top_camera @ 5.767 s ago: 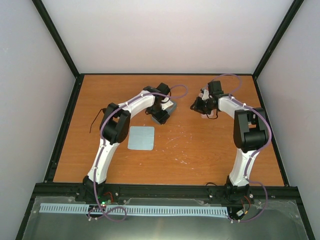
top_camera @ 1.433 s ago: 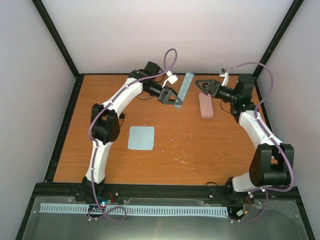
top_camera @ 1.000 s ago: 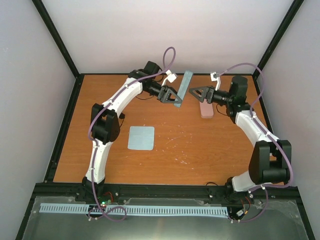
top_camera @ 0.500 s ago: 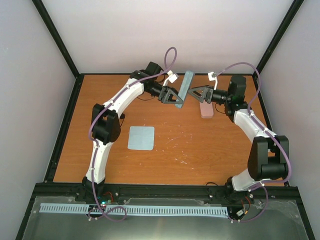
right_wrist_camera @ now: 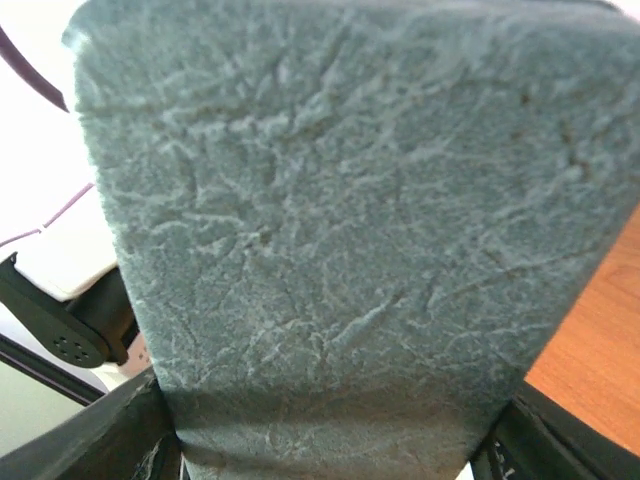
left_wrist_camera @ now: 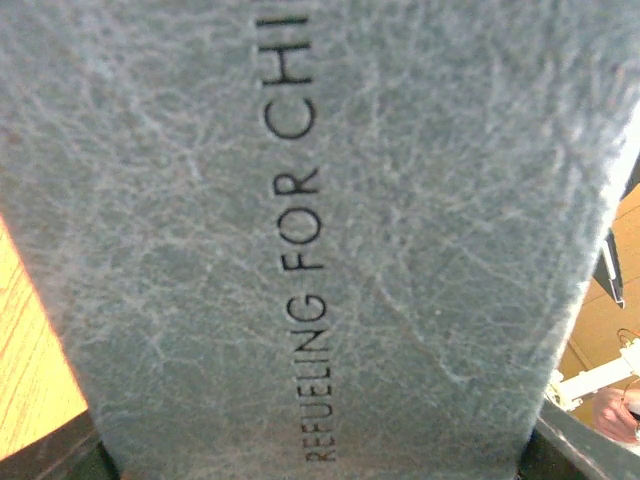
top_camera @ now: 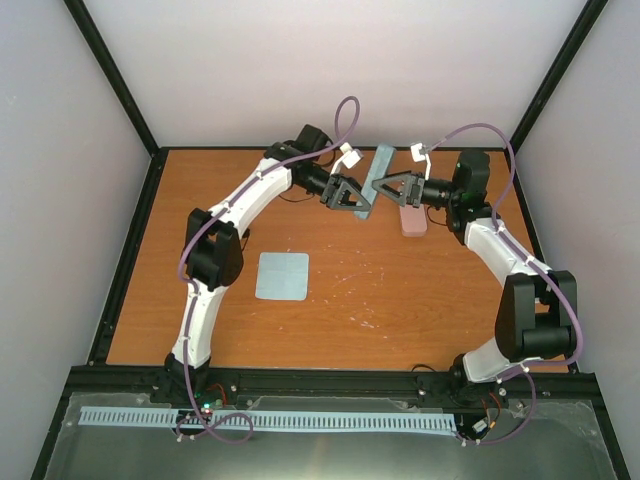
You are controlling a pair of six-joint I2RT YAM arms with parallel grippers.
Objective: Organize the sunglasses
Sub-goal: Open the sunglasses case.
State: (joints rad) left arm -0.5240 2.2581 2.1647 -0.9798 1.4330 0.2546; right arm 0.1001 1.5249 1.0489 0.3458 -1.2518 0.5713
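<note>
Orange wooden table (top_camera: 400, 300) lies below. Raised for two-handed opening, the blue-grey case (top_camera: 379, 168) is clamped low by the left gripper (top_camera: 355, 200). The right gripper (top_camera: 383, 186) straddles it higher up, grip unconfirmed. No sunglasses visible, possibly inside.

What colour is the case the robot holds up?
The case is blue-grey, crackly like leather; clearest in the left wrist view.

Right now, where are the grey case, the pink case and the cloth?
grey case (top_camera: 381, 162), top view, on its far part, clear of the grippers.
pink case (top_camera: 412, 225), top view, on its near end.
cloth (top_camera: 282, 275), top view, on its middle.
</note>
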